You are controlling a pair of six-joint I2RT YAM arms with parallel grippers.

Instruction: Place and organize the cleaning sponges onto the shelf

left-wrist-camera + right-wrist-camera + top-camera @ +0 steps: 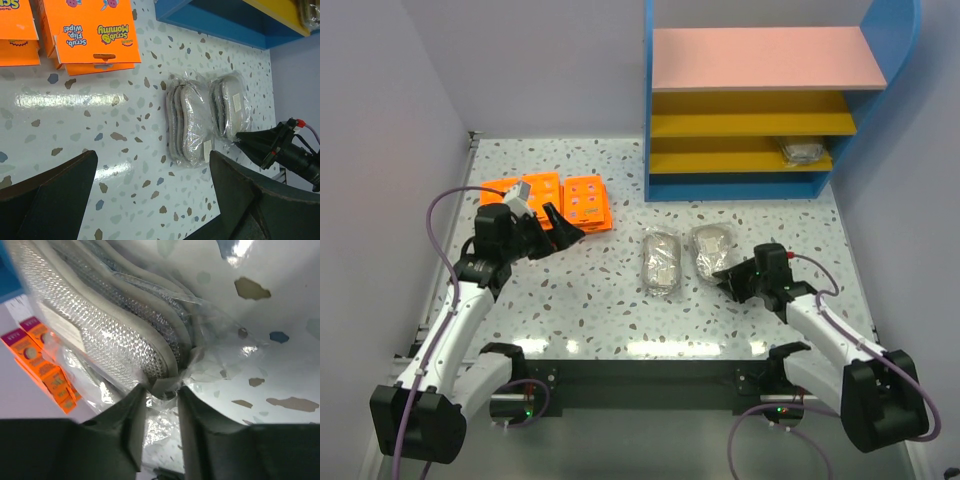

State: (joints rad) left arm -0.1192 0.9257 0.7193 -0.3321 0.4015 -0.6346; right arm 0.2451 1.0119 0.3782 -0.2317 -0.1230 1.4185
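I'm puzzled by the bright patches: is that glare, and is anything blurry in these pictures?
Top external view: light reflects as a pale band on the speckled white table. Left wrist view: a similar streak; the left end effector shows dark, without detail. Right wrist view: the grey oblong pad in clear plastic wrap glints, its nearest end blurred.

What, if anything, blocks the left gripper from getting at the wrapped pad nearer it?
Probably nothing, so yes. The left gripper hangs open by the orange packs, with bare table between it and the nearer wrapped pad. The right gripper pinches only the other wrapped pad beside it.
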